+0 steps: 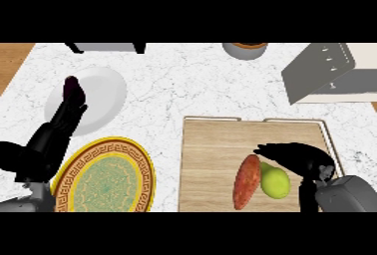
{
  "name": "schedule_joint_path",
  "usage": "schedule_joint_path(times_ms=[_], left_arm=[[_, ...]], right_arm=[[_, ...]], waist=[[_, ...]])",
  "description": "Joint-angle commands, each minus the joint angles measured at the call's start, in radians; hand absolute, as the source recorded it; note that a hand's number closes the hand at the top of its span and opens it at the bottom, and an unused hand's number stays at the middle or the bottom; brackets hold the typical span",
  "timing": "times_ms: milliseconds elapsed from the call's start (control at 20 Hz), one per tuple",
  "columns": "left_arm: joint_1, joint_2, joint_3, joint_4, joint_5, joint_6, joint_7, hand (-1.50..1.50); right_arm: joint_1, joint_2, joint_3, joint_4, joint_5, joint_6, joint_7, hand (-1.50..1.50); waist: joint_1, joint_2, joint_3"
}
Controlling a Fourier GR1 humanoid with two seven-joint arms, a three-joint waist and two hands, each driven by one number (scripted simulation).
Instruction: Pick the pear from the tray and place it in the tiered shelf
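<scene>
Poised over the near right part of the wooden tray [213,149] with the right hand [298,157], fingers stretched leftward and gently arched, enclosing nothing as yet; judged to be lining up for a grasp rather than holding. Just below those fingers, the pear [275,182], yellow-green, lying on the tray's boards a little right of its middle and not lifted. Right beside it on the left, seemingly touching along its side, a reddish sweet potato [247,182], lying lengthwise; hence, probably, the approach from above and from the right, so as to close on the pear alone without nudging its neighbour. Cannot tell whether the fingertips touch the fruit or merely hover. Off at the view's left, the left hand [68,112], resting with straight fingers pointing up, overlapping a plain white plate [99,92] and taking no part. Nearer, below that, a plate with a yellow patterned rim and green centre [106,182]. Up at the far right, well apart from the tray, the grey tiered shelf [324,69], standing at an angle: a carry up and away from the body looks needed. Underneath everything, a white marble counter [191,79] with grey veining; at its far edge a round grey pot [247,50], at the far left a strip of wood flooring [15,60].
</scene>
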Motion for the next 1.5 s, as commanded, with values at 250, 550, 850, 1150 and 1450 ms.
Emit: schedule_joint_path(times_ms=[250, 550, 850, 1150, 1450], left_arm=[[-0.014, -0.004, 0.019, 0.026, -0.002, -0.026, -0.003, 0.0], [-0.001, -0.019, 0.016, 0.032, -0.007, -0.032, -0.034, 0.0], [0.043, -0.022, 0.005, -0.038, -0.019, -0.029, -0.004, 0.0], [0.003, 0.001, 0.04, -0.063, 0.008, -0.036, 0.064, 0.0], [-0.01, 0.004, 0.064, 0.016, 0.002, -0.032, 0.004, 0.0]], right_arm=[[0.02, 0.059, 0.038, 0.152, 0.094, -0.103, -0.084, -1.5], [0.057, -0.042, 0.023, 0.143, 0.153, -0.181, -0.194, 1.5], [0.015, 0.018, 0.018, 0.183, 0.225, -0.366, -0.266, 1.5], [0.047, -0.015, -0.058, 0.116, 0.223, -0.473, -0.355, 1.5], [0.151, 0.197, -0.172, 0.032, 0.288, -0.758, -0.043, 1.5]], waist=[[0.004, 0.008, 0.005], [0.003, 0.007, 0.005], [0.011, 0.007, 0.005], [0.0, 0.004, 0.005], [-0.046, 0.0, 0.005]])
